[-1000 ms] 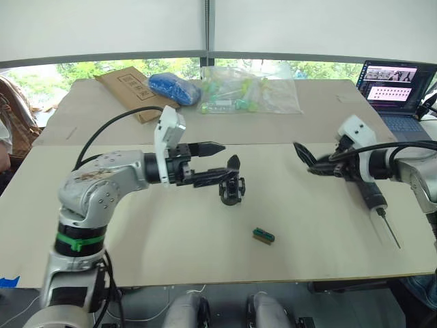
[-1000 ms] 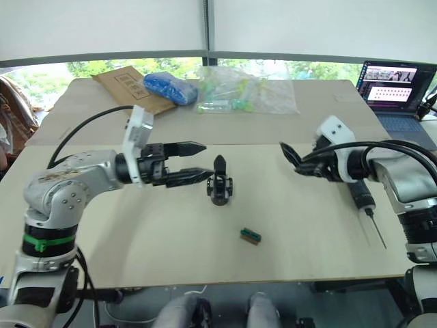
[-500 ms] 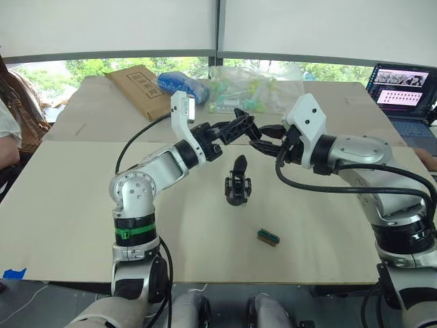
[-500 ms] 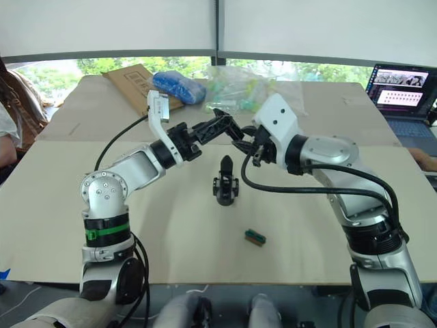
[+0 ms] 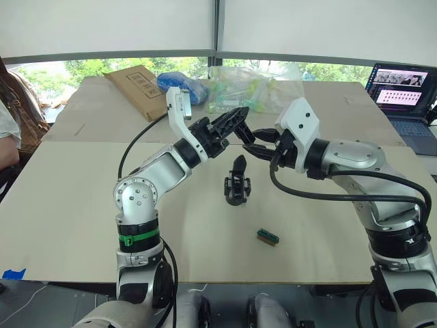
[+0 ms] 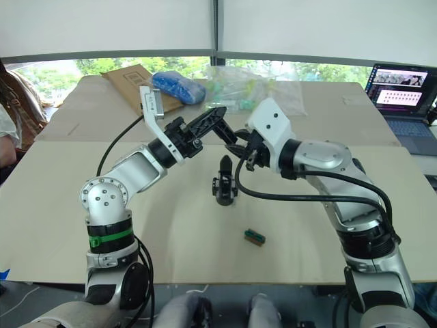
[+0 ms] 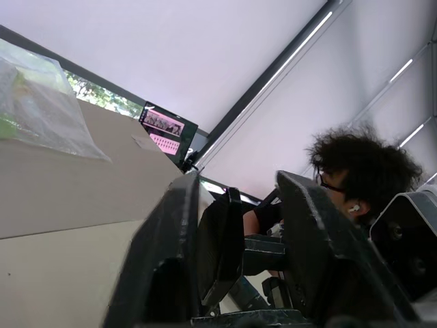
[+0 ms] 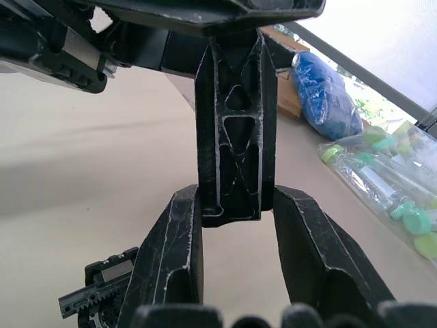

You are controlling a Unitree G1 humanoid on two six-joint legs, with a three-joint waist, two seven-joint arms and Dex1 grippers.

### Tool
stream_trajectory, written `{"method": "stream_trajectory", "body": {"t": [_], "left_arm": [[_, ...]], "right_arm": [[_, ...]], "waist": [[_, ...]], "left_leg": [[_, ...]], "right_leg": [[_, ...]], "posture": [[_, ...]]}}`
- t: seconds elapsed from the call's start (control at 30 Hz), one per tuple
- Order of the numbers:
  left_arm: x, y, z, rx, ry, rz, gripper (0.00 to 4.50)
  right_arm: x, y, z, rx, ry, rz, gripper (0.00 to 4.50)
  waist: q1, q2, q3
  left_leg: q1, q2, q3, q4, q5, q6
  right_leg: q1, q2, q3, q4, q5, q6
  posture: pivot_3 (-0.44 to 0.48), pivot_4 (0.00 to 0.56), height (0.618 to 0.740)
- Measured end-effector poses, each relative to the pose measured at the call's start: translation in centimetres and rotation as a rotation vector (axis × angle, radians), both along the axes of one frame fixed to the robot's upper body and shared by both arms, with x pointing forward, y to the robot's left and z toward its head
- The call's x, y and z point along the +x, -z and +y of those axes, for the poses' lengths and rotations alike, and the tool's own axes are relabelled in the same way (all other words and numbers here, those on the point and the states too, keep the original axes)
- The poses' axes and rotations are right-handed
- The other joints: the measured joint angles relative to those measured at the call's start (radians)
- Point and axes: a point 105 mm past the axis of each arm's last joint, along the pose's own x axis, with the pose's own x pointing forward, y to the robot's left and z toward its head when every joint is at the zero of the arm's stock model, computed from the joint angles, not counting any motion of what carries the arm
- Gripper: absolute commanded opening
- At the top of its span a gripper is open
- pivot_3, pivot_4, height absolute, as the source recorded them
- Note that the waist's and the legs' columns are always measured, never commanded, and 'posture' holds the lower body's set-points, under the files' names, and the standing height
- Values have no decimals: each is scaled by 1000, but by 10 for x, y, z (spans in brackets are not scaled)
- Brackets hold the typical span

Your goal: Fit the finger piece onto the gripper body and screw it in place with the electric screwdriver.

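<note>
Metal-free and black, the finger piece hangs in the air between the two grippers. Its broad end sits between the jaws of the right gripper, which are pressed in on it from both sides, so they are pinching it. The rest of the piece reaches out past those jaws to the left gripper. There it lies flat against the inner face of one finger. A clear gap stands between the piece and the other finger, so the left jaws are spread and do not pinch it.

Both pairs of jaws meet tip to tip above the table. Right under them stands the gripper body, its pointed finger upright and well apart from either gripper. A small green block lies on the table further out from the jaws, on the near side of the gripper body.

Beyond the jaws, at the far edge, are a clear plastic bag, a blue bundle and a cardboard sheet.
</note>
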Motion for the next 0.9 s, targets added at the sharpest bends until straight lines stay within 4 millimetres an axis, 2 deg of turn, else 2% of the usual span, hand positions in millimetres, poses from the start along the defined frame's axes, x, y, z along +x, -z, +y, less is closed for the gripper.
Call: {"method": "stream_trajectory", "body": {"t": [0.03, 0.27, 0.33, 0.43, 0.5, 0.57, 0.67, 0.8, 0.9], "left_arm": [[1, 1, 2, -6, -10, 9, 15], [2, -2, 3, -17, -19, -6, 0], [2, -4, 3, -10, -13, -17, 0], [2, -5, 4, 95, 42, -80, 0], [-3, -7, 10, 244, 128, -184, 0], [-12, -5, 19, 363, 244, -269, 0], [-23, 0, 22, 433, 431, -313, 0], [-32, -3, 24, 454, 595, -339, 0], [-30, -8, 18, 457, 645, -346, 0]], "right_arm": [[-1, -1, 0, -2, 2, -11, 1088], [0, -5, 3, 1, 12, -47, 1088], [-1, -5, 3, 4, 6, -48, 2122], [-13, -10, 0, 8, -81, -14, 3089], [-27, -18, -7, 24, -186, 85, 3089], [-40, -35, -12, 93, -301, 202, 3089], [-51, -53, -15, 146, -431, 334, 3089], [-47, -38, -14, 158, -509, 510, 3089], [-39, -35, -2, 196, -546, 575, 3089]], "waist": [[0, 0, 0], [1, 0, 0], [1, 0, 0], [2, 0, 0], [-3, 0, 0], [-11, 0, 0], [-16, 0, 0], [-15, 0, 0], [-15, 0, 0]], "left_leg": [[0, 0, 0, 0, 0, 0], [0, 0, 0, 0, 0, 0], [0, 0, 0, 0, 0, 0], [0, -1, 0, 0, 0, 0], [0, -1, 1, -1, 0, 0], [1, 0, 1, -2, 0, 0], [1, 1, 1, -2, 0, 0], [0, 0, 1, -2, 0, 0], [-1, 0, 1, -2, 0, 0]], "right_leg": [[0, 0, 0, 0, 0, 0], [0, 0, 0, 0, 0, 0], [0, 0, 0, 0, 0, 0], [0, 0, -1, 0, 0, 0], [0, 1, -1, 0, 0, 0], [0, 1, -1, 0, 0, 0], [0, 2, -1, -1, 0, -2], [-1, 1, 0, -1, -1, -1], [-2, 1, 0, 0, 0, -1]], "posture": [[0, 150, 732], [0, 150, 732], [0, 150, 732], [0, 150, 732], [0, 150, 732], [0, 150, 732], [0, 150, 732], [0, 150, 732], [0, 150, 732]]}}
